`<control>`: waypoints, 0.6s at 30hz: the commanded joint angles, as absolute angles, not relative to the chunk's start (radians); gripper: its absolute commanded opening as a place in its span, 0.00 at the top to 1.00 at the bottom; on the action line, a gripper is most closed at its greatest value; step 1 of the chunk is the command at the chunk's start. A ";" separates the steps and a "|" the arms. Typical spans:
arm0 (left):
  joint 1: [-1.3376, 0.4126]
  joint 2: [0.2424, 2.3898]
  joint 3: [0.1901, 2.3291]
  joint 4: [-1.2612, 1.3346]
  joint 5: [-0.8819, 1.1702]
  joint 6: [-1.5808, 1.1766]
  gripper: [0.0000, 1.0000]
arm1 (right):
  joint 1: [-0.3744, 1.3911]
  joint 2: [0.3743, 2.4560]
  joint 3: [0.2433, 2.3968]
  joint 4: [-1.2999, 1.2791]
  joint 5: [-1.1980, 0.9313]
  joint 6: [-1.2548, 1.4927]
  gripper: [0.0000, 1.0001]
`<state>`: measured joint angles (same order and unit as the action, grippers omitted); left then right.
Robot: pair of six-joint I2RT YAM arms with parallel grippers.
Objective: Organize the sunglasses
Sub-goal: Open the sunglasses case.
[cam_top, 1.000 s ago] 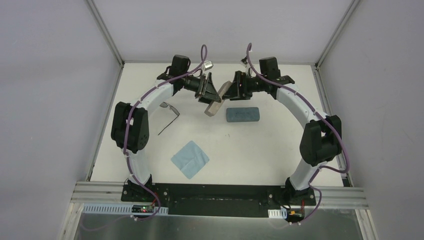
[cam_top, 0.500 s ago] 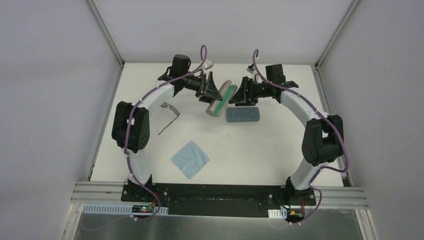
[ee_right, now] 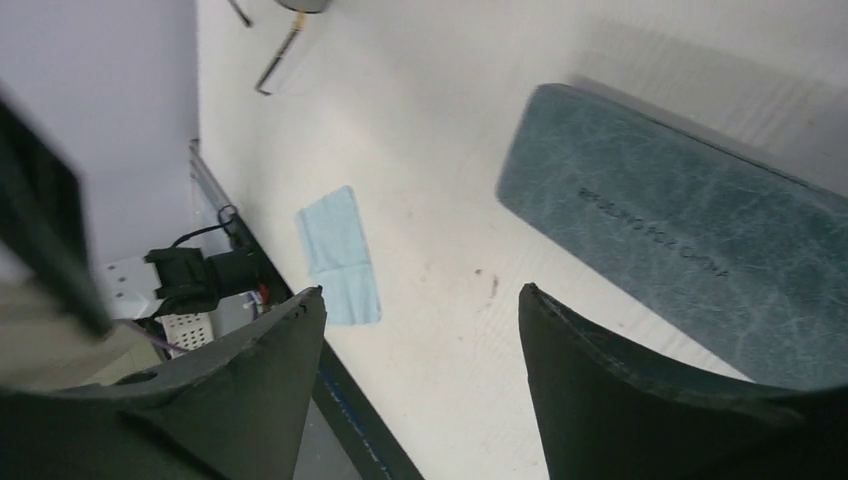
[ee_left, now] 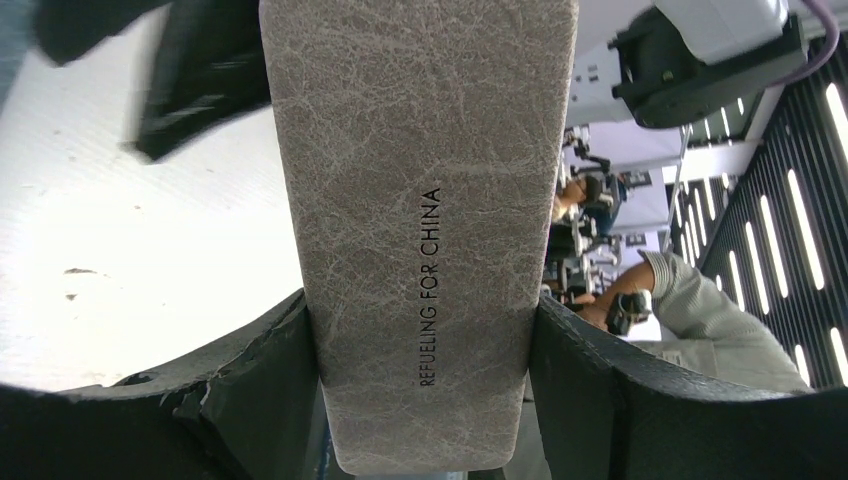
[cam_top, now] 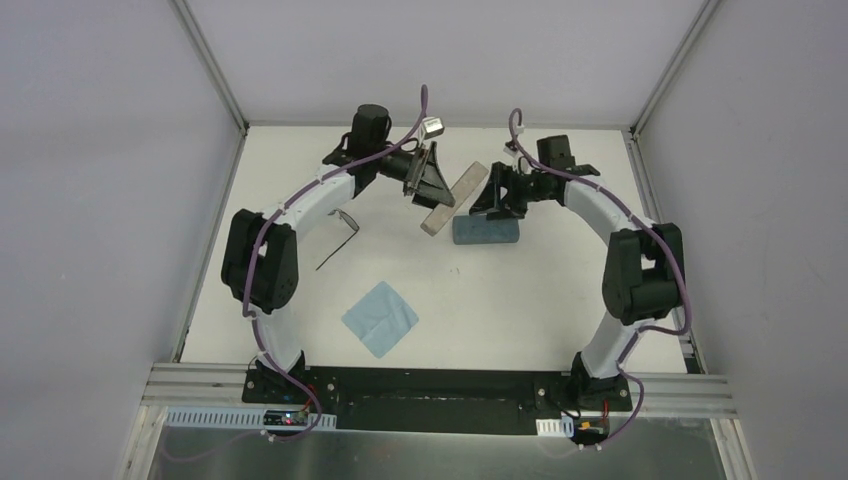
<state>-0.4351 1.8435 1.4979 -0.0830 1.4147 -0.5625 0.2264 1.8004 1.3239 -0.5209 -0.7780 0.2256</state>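
Left gripper (cam_top: pixel 436 192): clenched on the oblong beige textured case (cam_top: pixel 457 198), which is now closed; its green lining showed a moment earlier.
Right gripper (cam_top: pixel 497 197): released, drawn back above the oblong blue case (cam_top: pixel 485 231).
Sunglasses (cam_top: pixel 347 219): black wire-framed pair lying on the white table (cam_top: pixel 560 290), well left of both cases.
Meaning: this pair probably awaits casing.

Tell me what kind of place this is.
Probably a robotics lab test cell: a table boxed in by panels on aluminium framing, with the left arm and right arm bolted to its near edge. The left wrist view shows a person beyond.
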 commanded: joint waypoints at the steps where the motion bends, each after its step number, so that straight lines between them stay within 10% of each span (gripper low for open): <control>1: -0.389 1.795 1.492 -0.037 1.346 -0.580 1.00 | 0.206 1.610 1.373 -0.496 -0.966 0.201 0.24; 18: -0.396 1.812 1.513 -0.059 1.335 -0.558 1.00 | 0.286 1.629 1.440 -0.312 -1.063 0.388 0.03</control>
<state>-0.3809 1.8458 1.4914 -0.0921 1.3033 -0.5694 0.2779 1.5845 1.3682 -0.3828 -1.0771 0.3313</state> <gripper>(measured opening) 0.675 0.965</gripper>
